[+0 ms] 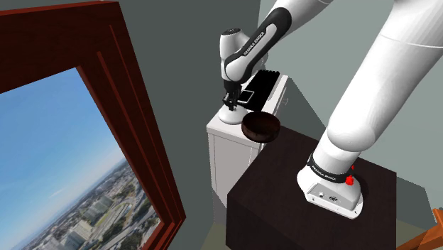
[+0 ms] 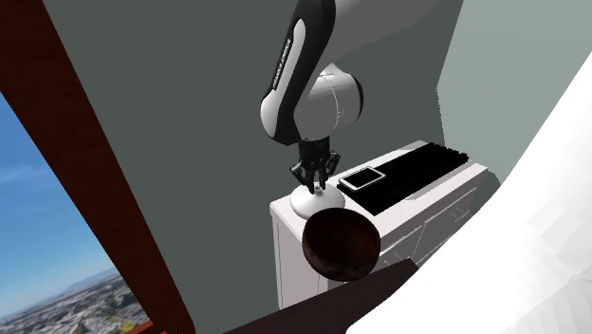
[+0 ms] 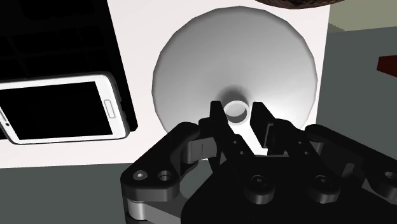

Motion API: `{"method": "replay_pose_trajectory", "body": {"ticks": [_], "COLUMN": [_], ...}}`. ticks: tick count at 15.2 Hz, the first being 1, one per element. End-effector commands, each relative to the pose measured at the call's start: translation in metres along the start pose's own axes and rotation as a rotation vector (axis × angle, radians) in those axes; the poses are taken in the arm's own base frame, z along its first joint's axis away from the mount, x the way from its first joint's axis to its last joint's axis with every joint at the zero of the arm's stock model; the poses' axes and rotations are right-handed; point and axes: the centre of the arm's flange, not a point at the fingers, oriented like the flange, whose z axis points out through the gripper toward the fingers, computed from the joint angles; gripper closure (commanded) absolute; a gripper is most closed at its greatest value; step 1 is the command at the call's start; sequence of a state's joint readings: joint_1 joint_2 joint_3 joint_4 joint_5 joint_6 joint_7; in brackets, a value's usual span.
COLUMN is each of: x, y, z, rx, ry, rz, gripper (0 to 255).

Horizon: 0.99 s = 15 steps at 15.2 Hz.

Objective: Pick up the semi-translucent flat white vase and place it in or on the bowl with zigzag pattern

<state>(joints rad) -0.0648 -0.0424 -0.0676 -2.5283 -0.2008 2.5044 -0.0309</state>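
Though parted, jaws astride vase [image 3: 191, 63] neck.

The arm [image 1: 383, 78] is smooth white tubing with dark joints. A black band [image 1: 254, 44] behind the hand bears white lettering, perhaps "FRANKA EMIKA". The gripper [image 3: 238, 113] is black and blocky, with round screw recesses [image 3: 167, 174]. The base [image 1: 332, 190], farthest from the hand, has a red spot [image 1: 350, 180].
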Motion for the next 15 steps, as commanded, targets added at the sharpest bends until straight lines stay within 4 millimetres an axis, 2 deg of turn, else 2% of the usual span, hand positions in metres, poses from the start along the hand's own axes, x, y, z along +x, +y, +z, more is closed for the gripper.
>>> {"method": "replay_pose_trajectory", "body": {"ticks": [1, 15], "x": [0.0, 0.0], "y": [0.001, 0.01], "z": [-0.01, -0.083], "rx": [0.0, 0.0], "ry": [0.0, 0.0], "rz": [0.0, 0.0], "gripper": [255, 255]}}
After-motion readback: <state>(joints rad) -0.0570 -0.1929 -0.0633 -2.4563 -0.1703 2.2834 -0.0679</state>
